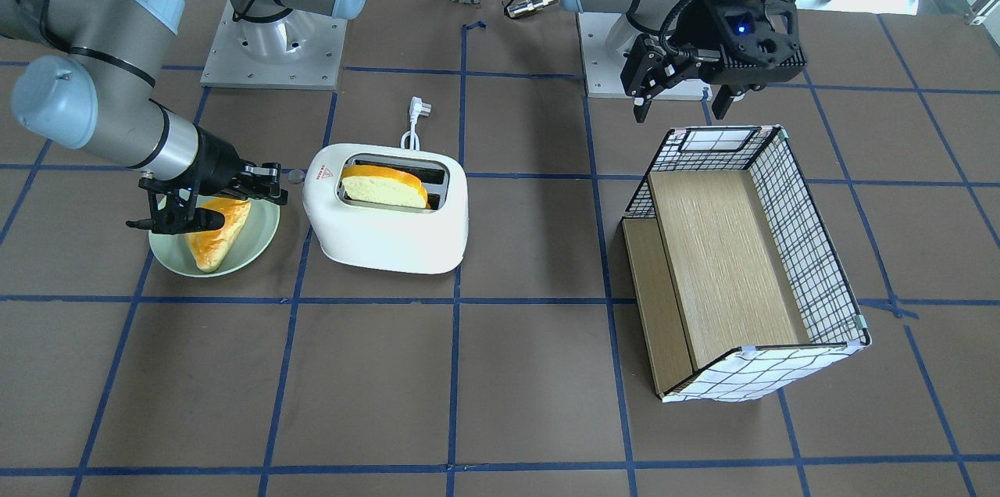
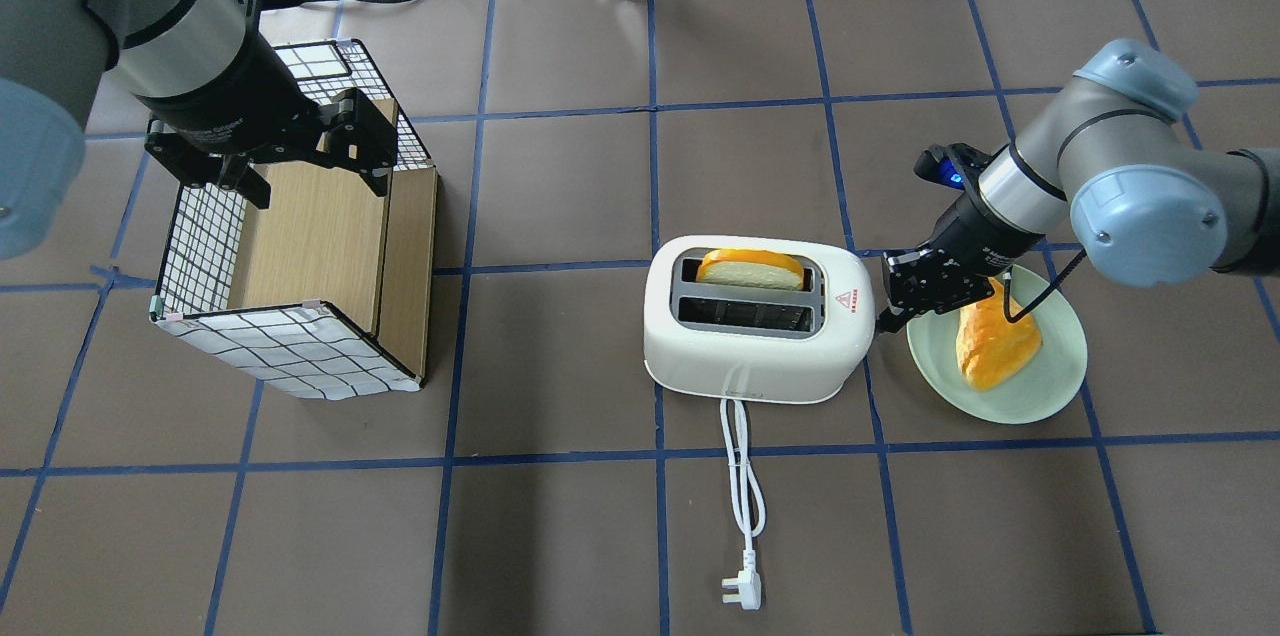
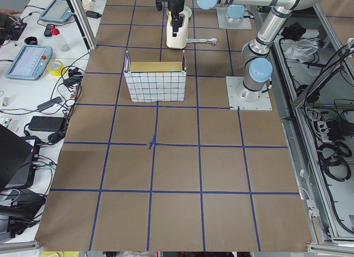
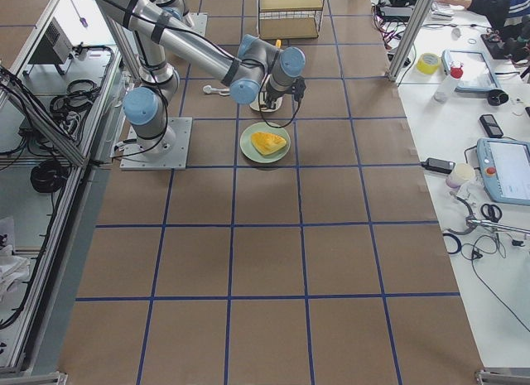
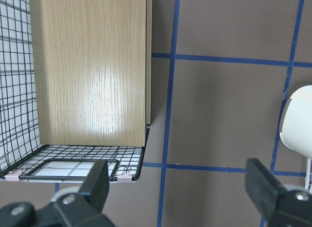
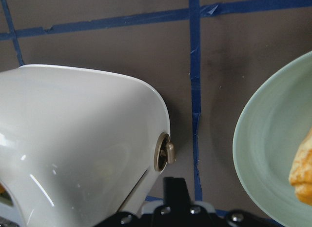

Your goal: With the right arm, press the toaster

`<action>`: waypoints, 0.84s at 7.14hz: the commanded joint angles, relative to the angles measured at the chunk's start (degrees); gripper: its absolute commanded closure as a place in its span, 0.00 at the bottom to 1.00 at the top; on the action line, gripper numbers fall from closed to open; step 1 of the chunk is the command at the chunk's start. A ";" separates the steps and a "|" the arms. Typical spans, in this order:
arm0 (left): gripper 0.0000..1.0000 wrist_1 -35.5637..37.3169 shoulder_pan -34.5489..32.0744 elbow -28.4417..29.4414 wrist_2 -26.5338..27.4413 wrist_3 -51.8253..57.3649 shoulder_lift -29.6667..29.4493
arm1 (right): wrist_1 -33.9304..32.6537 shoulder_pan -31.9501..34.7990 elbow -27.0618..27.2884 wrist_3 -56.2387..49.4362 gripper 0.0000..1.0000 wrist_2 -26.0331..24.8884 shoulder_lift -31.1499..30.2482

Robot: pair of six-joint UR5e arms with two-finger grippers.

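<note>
The white two-slot toaster [image 1: 391, 227] [image 2: 750, 346] stands mid-table with a bread slice [image 1: 387, 188] upright in one slot. Its small lever knob [image 6: 166, 154] sticks out of the end facing the green plate [image 2: 1050, 386]. My right gripper [image 1: 275, 178] [image 2: 884, 318] is shut and empty, its tip right at that end, close to the knob; I cannot tell whether they touch. In the right wrist view the shut fingertips [image 6: 174, 188] sit just short of the knob. My left gripper [image 1: 681, 106] [image 5: 180, 188] is open and empty, above the wire basket [image 2: 200, 226].
The plate [image 1: 262, 243] holds a second orange-crusted bread slice [image 2: 995, 346] under my right wrist. The toaster's white cord and plug [image 2: 742, 594] trail toward the robot. The wire basket [image 1: 805, 247] with a wooden insert stands on the robot's left side.
</note>
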 commanded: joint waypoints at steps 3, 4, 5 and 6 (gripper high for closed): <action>0.00 0.00 0.00 0.06 0.00 0.00 0.00 | 9.57 2.23 -15.68 8.85 1.00 -9.36 -3.78; 0.00 0.00 0.00 0.06 0.00 0.00 0.00 | 12.40 4.50 -20.79 12.69 0.96 -13.57 -3.69; 0.00 0.00 0.00 0.06 0.00 0.00 0.00 | 14.17 8.70 -24.67 14.47 0.91 -17.26 -3.69; 0.00 0.00 0.00 0.06 0.00 0.00 0.00 | 14.28 13.18 -27.49 21.54 0.81 -17.48 -3.26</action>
